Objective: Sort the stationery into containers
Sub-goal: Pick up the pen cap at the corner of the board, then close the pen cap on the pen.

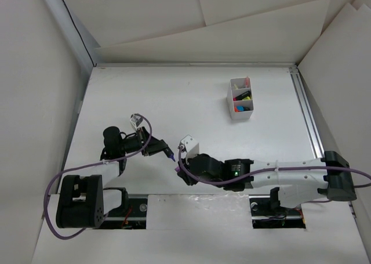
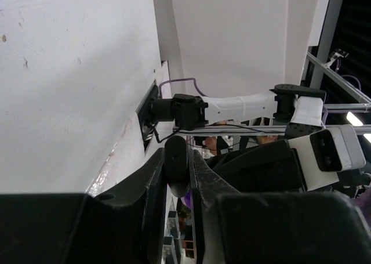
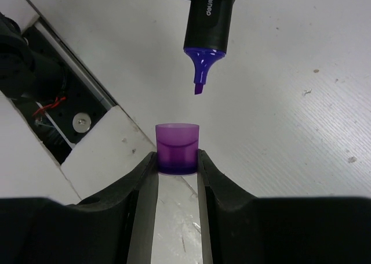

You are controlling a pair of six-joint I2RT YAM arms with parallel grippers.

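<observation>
Above table (image 1: 174, 101): one highlighter (image 3: 208, 20), one purple cap (image 3: 177, 148); box (image 1: 241, 116) holds perhaps four.

- Bare white tabletop (image 1: 174, 96) lies open between the arms and the small white divided plastic box (image 1: 241, 116) at far right.
- White board walls (image 1: 35, 101) hem left, back, right.
- A metal rail (image 1: 307, 113) lines the table's right edge.

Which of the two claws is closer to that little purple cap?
Right. The right gripper holds the purple cap between its fingers. The left gripper is apart from it, clamped on the uncapped purple highlighter whose tip points toward the cap.
</observation>
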